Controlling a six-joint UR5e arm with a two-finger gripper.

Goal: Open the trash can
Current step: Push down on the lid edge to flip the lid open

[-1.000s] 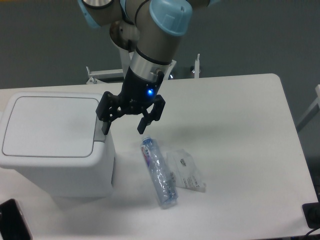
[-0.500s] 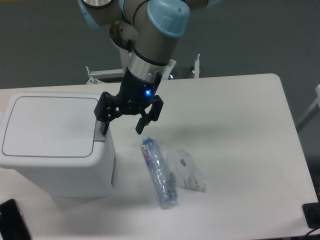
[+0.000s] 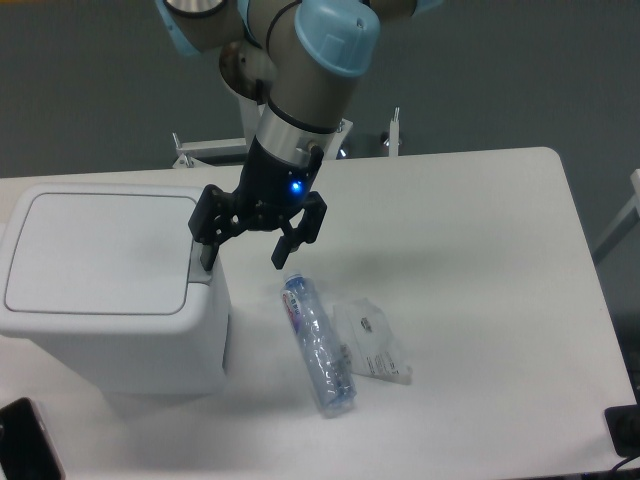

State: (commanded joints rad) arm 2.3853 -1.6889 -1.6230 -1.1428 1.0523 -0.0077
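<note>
The white trash can (image 3: 110,290) stands at the left of the table with its flat lid (image 3: 100,250) shut. Its grey push-button tab (image 3: 198,268) is on the right edge. My gripper (image 3: 243,262) hangs open just right of the can. Its left finger (image 3: 208,252) points down onto the grey tab and seems to touch it. The right finger (image 3: 283,250) hangs over the table, holding nothing.
A crushed clear plastic bottle (image 3: 318,345) lies on the table (image 3: 480,300) below the gripper, with a clear plastic bag (image 3: 375,342) beside it. A dark object (image 3: 25,440) sits at the front left corner. Another dark item (image 3: 625,432) is at the front right edge.
The gripper has hardly moved, its left finger still over the grey tab. The lid has not moved.
</note>
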